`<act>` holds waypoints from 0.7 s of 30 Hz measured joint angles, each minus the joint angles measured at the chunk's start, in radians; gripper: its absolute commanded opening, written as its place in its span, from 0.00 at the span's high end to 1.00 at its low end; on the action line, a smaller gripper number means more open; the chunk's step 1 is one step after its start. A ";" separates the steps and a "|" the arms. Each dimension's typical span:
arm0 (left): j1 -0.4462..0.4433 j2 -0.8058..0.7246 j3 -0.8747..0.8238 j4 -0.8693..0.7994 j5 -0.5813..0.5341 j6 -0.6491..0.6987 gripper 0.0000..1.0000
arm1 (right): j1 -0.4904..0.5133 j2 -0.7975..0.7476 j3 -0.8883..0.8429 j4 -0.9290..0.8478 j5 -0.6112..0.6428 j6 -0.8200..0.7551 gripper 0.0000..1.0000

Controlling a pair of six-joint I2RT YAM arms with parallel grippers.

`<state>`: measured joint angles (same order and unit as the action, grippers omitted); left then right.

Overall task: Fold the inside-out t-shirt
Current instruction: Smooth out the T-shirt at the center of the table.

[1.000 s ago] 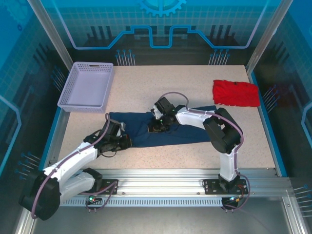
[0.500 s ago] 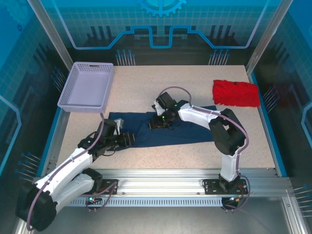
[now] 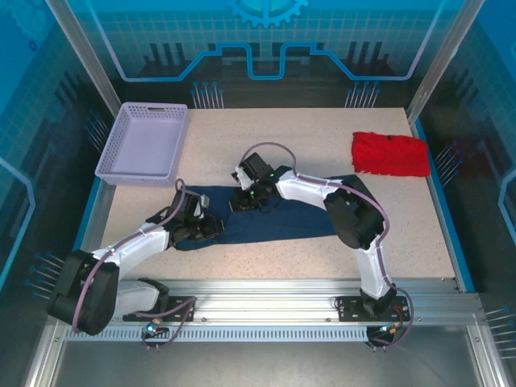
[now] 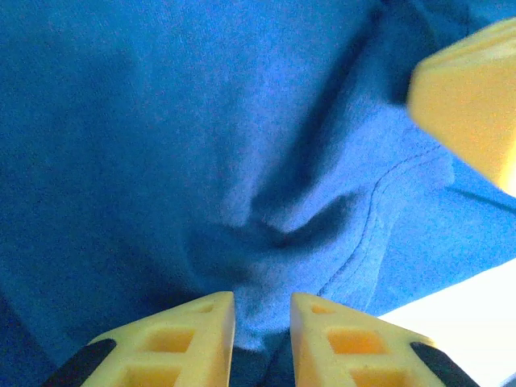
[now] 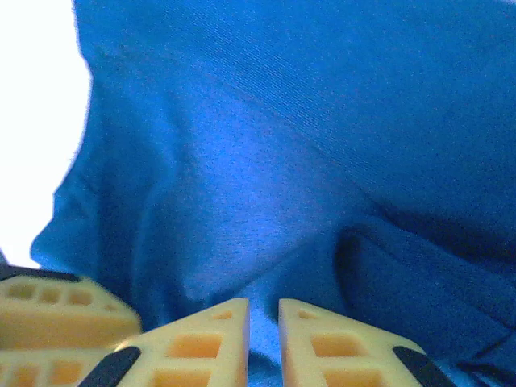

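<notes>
Right hand (image 3: 243, 200) shifted left along the far edge of the inside-out t-shirt (image 3: 298, 219), left hand (image 3: 211, 229) drawn in to its left end; both partly open over navy cloth; garment bunched mid-worktop (image 3: 274, 145); risk: a shallow pinch slips, skewing the fold.

Two of most things here, one of the rest.

From where I stand I count two robot arms, one left arm (image 3: 133, 248) and one right arm (image 3: 355, 216), and each ends in a single gripper: one left gripper (image 3: 208, 227), one right gripper (image 3: 242, 201), with two yellow fingers (image 4: 219, 322) apiece. The clothing comes to two pieces, not alike: one inside-out t-shirt (image 3: 298, 222) in navy and one folded red garment (image 3: 390, 154). One lavender basket (image 3: 110, 143). One table (image 3: 282, 145) under it all.
</notes>
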<state>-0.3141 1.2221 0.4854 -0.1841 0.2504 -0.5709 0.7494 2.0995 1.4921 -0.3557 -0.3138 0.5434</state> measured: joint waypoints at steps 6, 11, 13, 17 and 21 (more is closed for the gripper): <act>0.000 0.000 -0.042 -0.004 0.002 0.001 0.69 | -0.023 0.037 -0.027 -0.017 -0.005 0.015 0.83; 0.000 -0.071 -0.042 -0.004 0.001 0.002 0.66 | -0.039 0.027 -0.036 -0.022 -0.016 0.005 0.82; 0.000 -0.117 -0.043 0.006 0.002 0.001 0.66 | -0.044 0.011 -0.045 -0.035 -0.016 -0.003 0.82; -0.008 -0.167 -0.045 0.068 0.029 -0.007 0.67 | -0.053 -0.042 -0.064 -0.052 -0.014 -0.018 0.81; -0.044 -0.097 -0.042 0.102 0.043 -0.007 0.66 | -0.068 -0.100 -0.087 -0.055 -0.008 -0.026 0.80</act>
<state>-0.3580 1.1255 0.4435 -0.0822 0.2935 -0.5777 0.6819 1.9995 1.4052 -0.4107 -0.3218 0.5171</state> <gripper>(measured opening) 0.335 0.198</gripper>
